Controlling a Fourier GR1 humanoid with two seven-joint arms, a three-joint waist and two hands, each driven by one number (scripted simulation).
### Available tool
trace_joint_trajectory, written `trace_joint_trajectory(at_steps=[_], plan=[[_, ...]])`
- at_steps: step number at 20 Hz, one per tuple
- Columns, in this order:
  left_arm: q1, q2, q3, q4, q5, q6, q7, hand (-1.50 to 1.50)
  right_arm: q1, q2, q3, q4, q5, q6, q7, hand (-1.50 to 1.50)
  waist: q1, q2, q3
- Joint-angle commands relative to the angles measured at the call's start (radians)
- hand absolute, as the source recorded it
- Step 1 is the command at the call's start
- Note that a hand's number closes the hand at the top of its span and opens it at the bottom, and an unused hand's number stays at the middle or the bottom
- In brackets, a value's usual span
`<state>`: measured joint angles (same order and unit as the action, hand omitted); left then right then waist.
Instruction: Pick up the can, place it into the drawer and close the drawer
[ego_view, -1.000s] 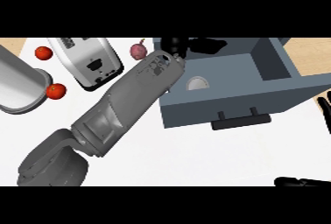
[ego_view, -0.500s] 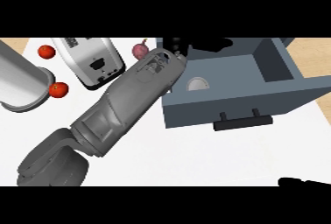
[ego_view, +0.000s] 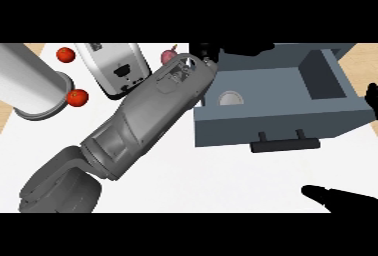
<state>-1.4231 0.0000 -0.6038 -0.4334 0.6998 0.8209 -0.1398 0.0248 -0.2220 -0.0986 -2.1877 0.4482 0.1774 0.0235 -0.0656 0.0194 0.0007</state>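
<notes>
Left hand (ego_view: 221, 50) above open drawer (ego_view: 280, 125); silver-grey can (ego_view: 230, 98) inside shows round end.

Bright, even light falls from above and leaves the white counter (ego_view: 221, 170) almost flat and featureless. The left forearm (ego_view: 148, 115) shades from pale grey to darker at the lower left. The drawer (ego_view: 280, 122) dims along its inner walls at the upper right.

Left hand (ego_view: 235, 49) far forward; right hand (ego_view: 343, 200) low, relaxed.
</notes>
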Motion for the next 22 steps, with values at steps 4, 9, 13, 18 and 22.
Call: trace_joint_trajectory(at_steps=[4,9,13,18,22], plan=[[-0.005,0.000,-0.030,-0.038,0.006,0.029,0.029,-1.50,-0.065,-0.030,0.138,0.147,0.333,-0.079,-0.020,-1.50,0.044,-0.009,0.000],[0.006,0.000,-0.024,-0.070,0.004,0.043,0.061,-1.50,-0.131,-0.018,0.216,0.286,0.490,-0.121,-0.001,-1.50,0.056,-0.014,0.000],[-0.010,0.034,-0.004,-0.068,-0.041,0.038,0.100,-1.50,-0.112,0.006,0.262,0.426,0.620,-0.218,-0.021,-1.50,0.082,-0.020,0.000],[0.079,0.113,0.013,-0.167,-0.063,-0.009,0.122,-1.50,-0.174,0.061,0.189,0.648,0.592,-0.394,-0.113,-1.50,0.084,-0.019,0.000],[0.090,0.172,-0.031,-0.290,-0.100,0.035,0.237,-1.50,-0.281,0.087,0.160,0.833,0.649,-0.461,-0.088,-1.50,0.110,-0.023,0.000]])
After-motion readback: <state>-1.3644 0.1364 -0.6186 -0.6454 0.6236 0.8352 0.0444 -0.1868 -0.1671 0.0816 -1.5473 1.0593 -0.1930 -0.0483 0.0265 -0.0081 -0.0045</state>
